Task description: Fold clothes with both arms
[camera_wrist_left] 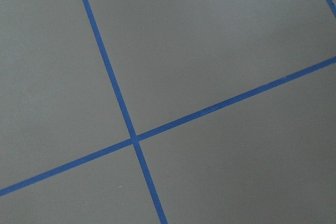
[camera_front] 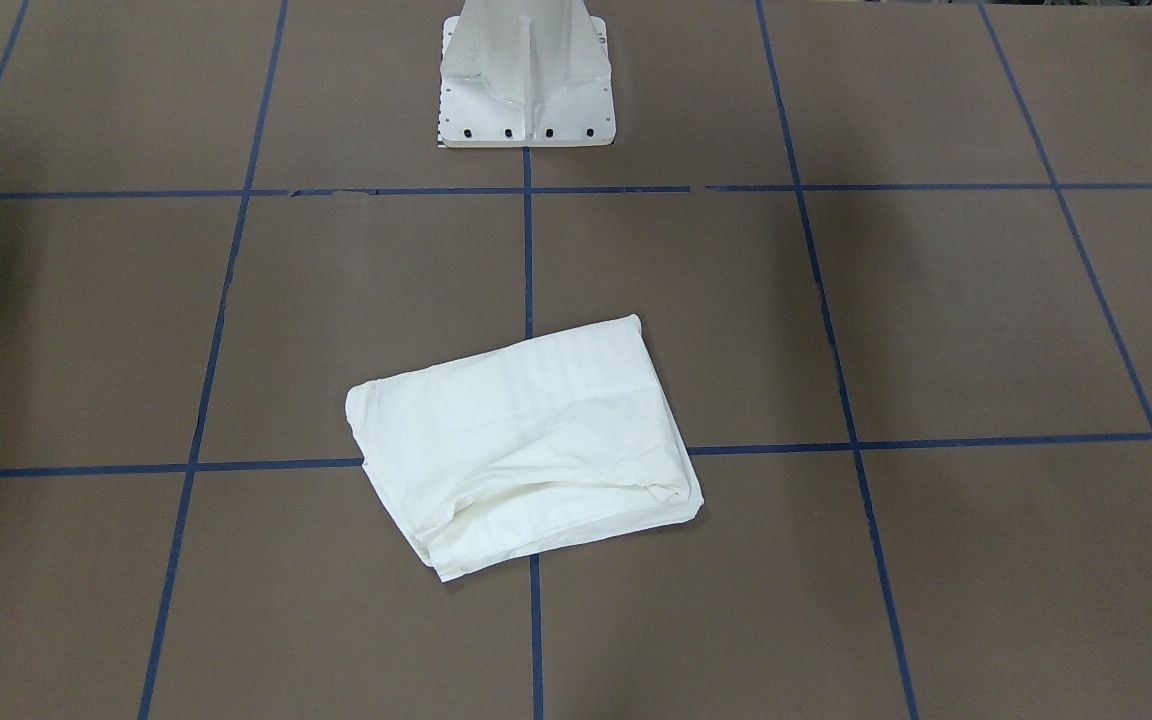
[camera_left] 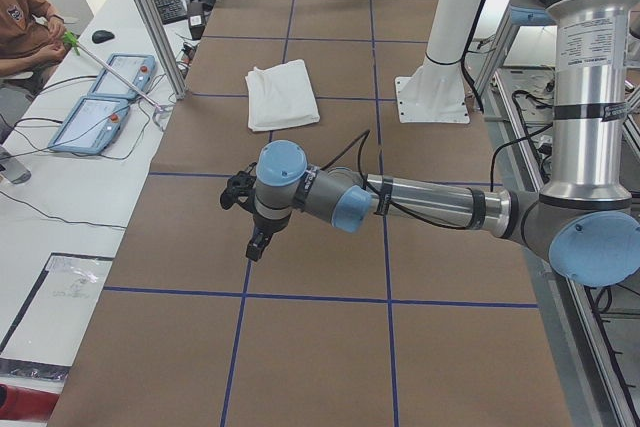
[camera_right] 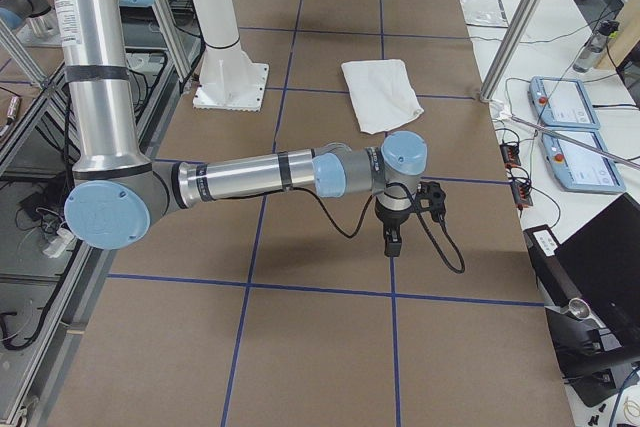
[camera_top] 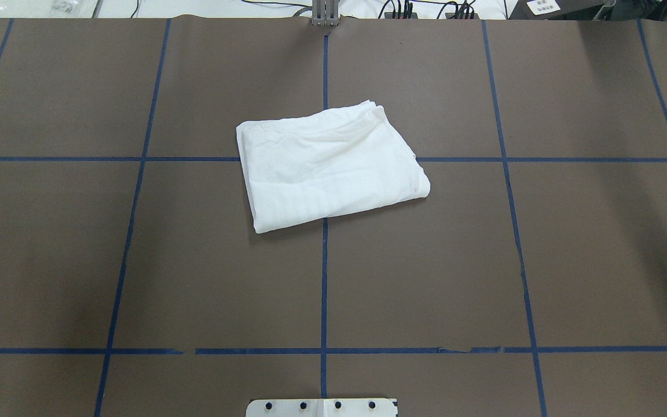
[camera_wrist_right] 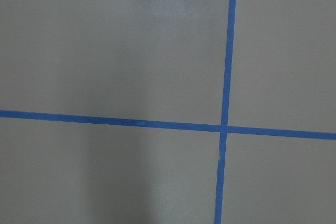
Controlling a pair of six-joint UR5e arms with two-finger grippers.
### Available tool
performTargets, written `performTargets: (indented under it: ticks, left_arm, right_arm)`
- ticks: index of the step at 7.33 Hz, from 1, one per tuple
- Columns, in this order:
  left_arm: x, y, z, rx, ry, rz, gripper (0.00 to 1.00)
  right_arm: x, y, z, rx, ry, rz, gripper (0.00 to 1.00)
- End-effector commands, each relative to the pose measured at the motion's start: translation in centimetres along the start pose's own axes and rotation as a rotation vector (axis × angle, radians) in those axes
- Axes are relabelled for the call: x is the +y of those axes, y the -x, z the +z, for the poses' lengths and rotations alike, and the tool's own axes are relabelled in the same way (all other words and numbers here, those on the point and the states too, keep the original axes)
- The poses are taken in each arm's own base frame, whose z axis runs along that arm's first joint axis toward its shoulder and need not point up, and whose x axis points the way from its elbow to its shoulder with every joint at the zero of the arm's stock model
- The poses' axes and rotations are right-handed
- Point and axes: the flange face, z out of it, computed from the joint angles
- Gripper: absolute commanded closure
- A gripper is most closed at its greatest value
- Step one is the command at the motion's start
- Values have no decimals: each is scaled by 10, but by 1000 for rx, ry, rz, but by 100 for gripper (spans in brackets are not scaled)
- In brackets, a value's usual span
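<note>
The white cotton long-sleeved T-shirt (camera_top: 327, 168) lies folded into a rectangle in front of the white pedestal base (camera_front: 526, 100), so folding looks finished (one edge gapes slightly), the black left gripper (camera_left: 256, 244) and right gripper (camera_right: 392, 240) hanging well aside of that base, parted or closed I cannot tell.

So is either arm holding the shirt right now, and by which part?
Nothing is held. The folded white T-shirt lies on the table, while the left gripper and the right gripper hang over bare table, well apart from it.

Nothing legible: sticker (camera_left: 583, 42) on left arm (camera_left: 430, 203), far label (camera_top: 543, 6) too small.
</note>
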Motion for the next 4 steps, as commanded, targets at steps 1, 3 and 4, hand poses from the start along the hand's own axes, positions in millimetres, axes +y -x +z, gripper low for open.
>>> performTargets:
  ticks: [1, 3, 4]
  left_arm:
    - [-1, -4, -5, 0, -14, 17, 0]
    - [-1, -5, -5, -1, -22, 23, 0]
    - [-3, -5, -5, 0, -20, 16, 0]
  right_arm:
    - [8, -9, 8, 4, 12, 12, 0]
    - [8, -9, 10, 1, 15, 15, 0]
    - [7, -7, 8, -1, 12, 13, 0]
